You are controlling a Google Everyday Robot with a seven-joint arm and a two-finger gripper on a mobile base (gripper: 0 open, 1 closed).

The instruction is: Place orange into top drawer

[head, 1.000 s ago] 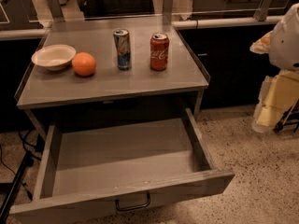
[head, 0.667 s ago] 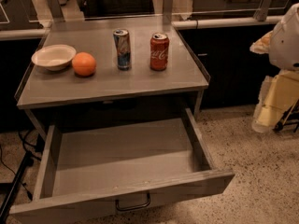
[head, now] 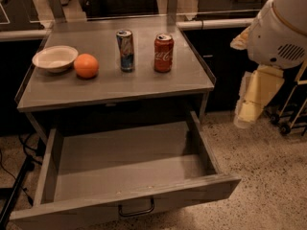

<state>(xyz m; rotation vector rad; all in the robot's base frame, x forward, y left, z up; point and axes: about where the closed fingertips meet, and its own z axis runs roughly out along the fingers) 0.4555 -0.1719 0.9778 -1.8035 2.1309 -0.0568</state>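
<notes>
The orange (head: 86, 65) is sitting on the table (head: 144, 83), toward its left side. A bowl (head: 54, 58) is lying just beside it, nearer the table's left edge. Two cans, blue (head: 125, 50) and red (head: 163, 52), are standing upright mid-table. The top drawer (head: 144, 200) is hanging pulled out below the table's front. The gripper (head: 249, 107) is hanging off the table's right side, well apart; it is fully open.

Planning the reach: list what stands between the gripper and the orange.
Camera view: the gripper hangs right of the table; on the table, the cola can and the blue can stand between it and the orange.
</notes>
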